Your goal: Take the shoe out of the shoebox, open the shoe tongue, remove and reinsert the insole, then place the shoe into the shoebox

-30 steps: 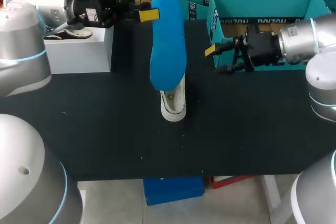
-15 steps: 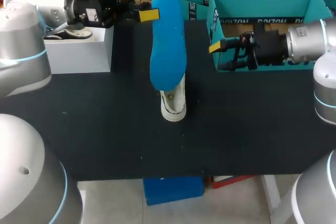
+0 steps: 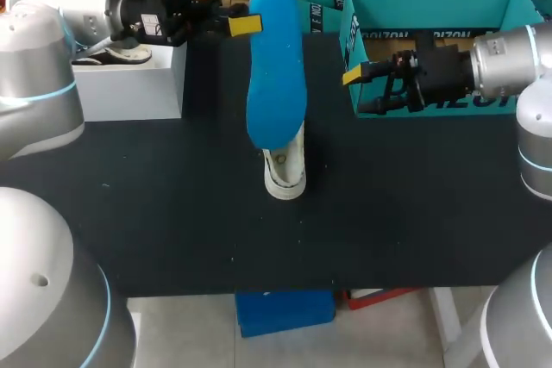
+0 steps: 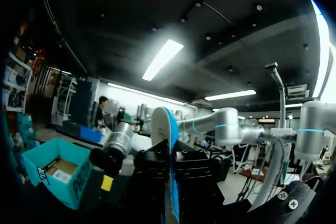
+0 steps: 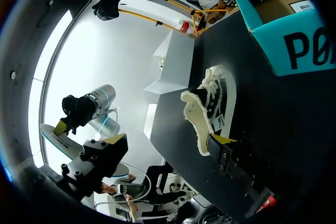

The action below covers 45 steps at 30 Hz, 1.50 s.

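The insole (image 3: pixel 276 66) is a long, smooth blue slab with rounded ends; edge-on in the left wrist view it shows a thin pale layer under the blue face. It hangs lengthwise in the air, gripped near its upper end by the left pincer (image 3: pixel 256 24), whose black fingers close on it from both sides, one yellow tip lying flat against the blue. In the head view its lower end falls over the shoe (image 3: pixel 285 175), which sits alone on the matte black bench (image 3: pixel 172 213). The shoe is white with dark side panels and a thick, woolly cream lining that spills over the collar, which gapes wide. The right pincer (image 5: pixel 168 139) stands wide, holding nothing; in its own view the shoe lies just ahead of it, the fleecy collar close to one yellow tip. From above, this pincer hovers in front of the near wall of the shoebox (image 3: pixel 431 6), well to the side of the shoe. The shoebox is stiff teal card, open at the top, with a brown floor. A plain white box (image 3: pixel 129 84) stands at the bench's far left.
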{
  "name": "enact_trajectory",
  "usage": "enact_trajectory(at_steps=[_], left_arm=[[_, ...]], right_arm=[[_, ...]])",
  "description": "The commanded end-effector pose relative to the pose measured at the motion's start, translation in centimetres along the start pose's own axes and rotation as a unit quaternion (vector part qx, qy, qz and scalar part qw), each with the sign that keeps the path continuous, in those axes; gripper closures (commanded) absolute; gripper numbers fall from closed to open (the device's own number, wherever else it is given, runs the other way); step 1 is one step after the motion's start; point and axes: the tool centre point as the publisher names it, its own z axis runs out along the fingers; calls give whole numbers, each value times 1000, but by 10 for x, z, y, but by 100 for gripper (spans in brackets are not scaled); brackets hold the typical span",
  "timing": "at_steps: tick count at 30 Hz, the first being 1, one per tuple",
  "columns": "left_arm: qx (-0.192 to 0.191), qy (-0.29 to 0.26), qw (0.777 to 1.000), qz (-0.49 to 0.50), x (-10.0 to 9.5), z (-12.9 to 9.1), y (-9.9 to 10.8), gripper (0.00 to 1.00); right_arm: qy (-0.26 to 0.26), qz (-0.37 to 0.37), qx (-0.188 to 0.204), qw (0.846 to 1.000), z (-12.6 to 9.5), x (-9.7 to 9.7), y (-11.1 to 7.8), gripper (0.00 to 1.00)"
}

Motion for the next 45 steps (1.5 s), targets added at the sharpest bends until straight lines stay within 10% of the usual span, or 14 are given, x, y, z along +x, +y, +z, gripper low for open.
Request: enact_trajectory(at_steps=[1, 10, 19, 45], left_arm=[[-39, 4, 996, 82, -1, 1, -1, 100], [-127, 12, 949, 289, 0, -1, 14, 100], [-195, 33, 841, 504, 2, -1, 51, 100], [-197, 45, 840, 503, 11, -3, 71, 100]], right_arm=[[1, 0, -1, 1000, 2, -1, 0, 0], [1, 0, -1, 1000, 2, -1, 0, 0], [1, 0, -1, 1000, 2, -1, 0, 0], [1, 0, -1, 1000, 2, -1, 0, 0]])
